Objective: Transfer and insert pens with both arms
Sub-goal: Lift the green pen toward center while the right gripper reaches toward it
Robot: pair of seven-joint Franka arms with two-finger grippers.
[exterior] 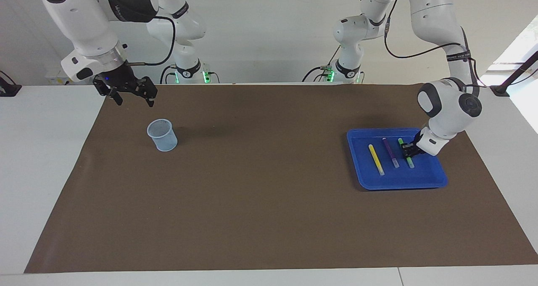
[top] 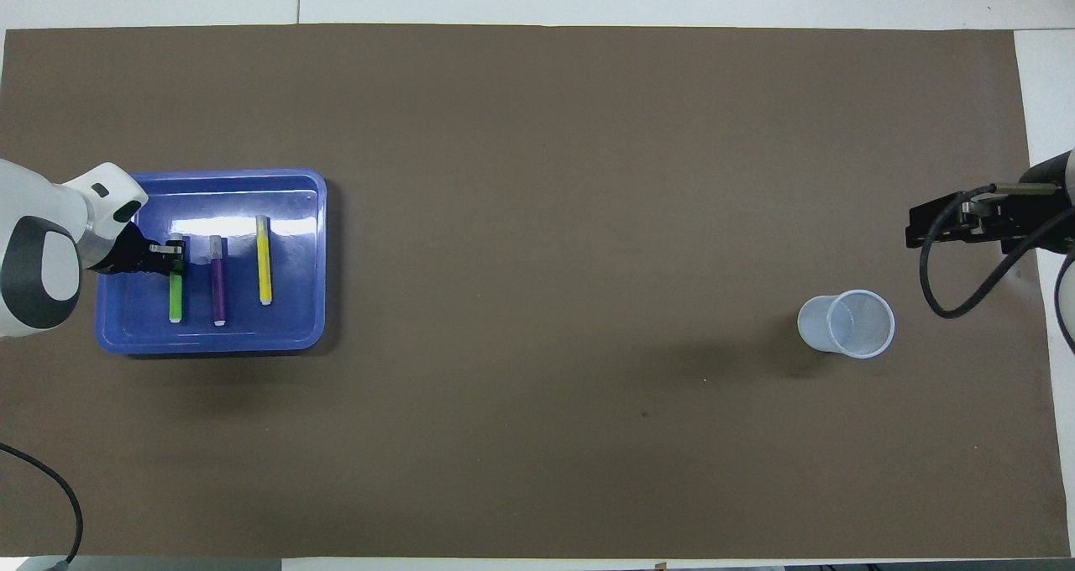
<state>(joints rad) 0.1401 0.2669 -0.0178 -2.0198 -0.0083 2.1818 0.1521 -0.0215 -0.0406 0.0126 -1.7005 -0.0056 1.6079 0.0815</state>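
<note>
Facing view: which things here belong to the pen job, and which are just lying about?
Job:
green pen, left gripper shut on it
purple pen
yellow pen
mesh cup
blue tray
right gripper, open, waiting

Lying about:
brown mat
</note>
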